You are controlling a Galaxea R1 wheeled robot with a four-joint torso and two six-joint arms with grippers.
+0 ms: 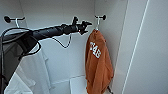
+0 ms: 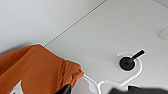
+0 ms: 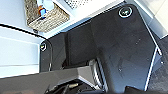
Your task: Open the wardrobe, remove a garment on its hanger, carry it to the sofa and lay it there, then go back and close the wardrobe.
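The wardrobe [image 1: 60,15] stands open, white inside. The rust-orange garment [image 1: 98,62] with white lettering hangs on a white hanger [image 1: 97,23] from a black peg [image 1: 102,17] at the upper right of the wardrobe's inside. My left arm reaches in from the left, and my left gripper [image 1: 85,25] is just left of the hanger's hook, level with the garment's collar. In the left wrist view the garment [image 2: 37,67], the hanger hook [image 2: 130,75] and the peg [image 2: 128,63] show close up. The left gripper [image 2: 92,89] is open, its dark tips either side of the hanger's neck. The sofa is out of view.
A white T-shirt [image 1: 32,72] hangs at the left from a second peg [image 1: 7,19], under my arm. The open wardrobe door [image 1: 150,50] stands at the right. A wicker basket [image 3: 46,17] sits in the bottom of the wardrobe, in front of the robot's base.
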